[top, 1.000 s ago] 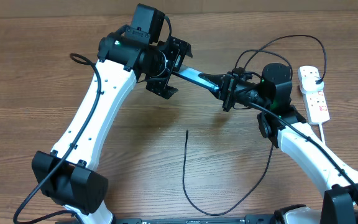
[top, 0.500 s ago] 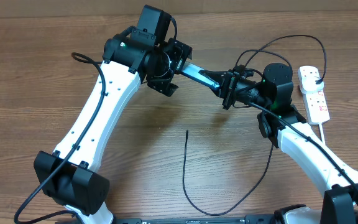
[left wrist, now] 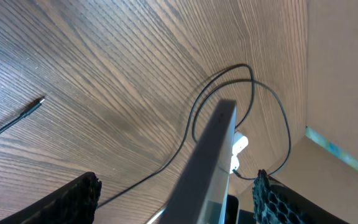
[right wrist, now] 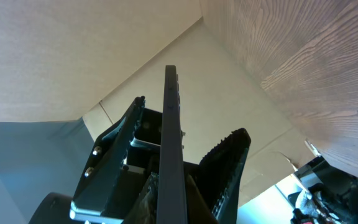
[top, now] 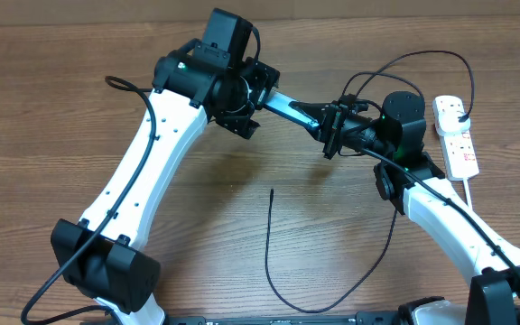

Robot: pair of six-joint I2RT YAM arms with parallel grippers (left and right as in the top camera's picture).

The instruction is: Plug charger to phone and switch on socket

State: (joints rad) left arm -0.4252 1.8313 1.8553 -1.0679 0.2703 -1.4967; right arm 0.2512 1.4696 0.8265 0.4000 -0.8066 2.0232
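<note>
Teal-screened phone (top: 287,110) hangs edge-on above the wood tabletop (top: 43,108), its long axis running from 10 to 4 o'clock. I have its 4 o'clock end clenched in the right tool (top: 329,131). The left tool (top: 253,97) straddles the 10 o'clock end, released, pads clear of it. The charger (top: 269,235) lies slack below, tip pointing to 12 o'clock. The socket (top: 459,144) sits at 3 o'clock.
</note>
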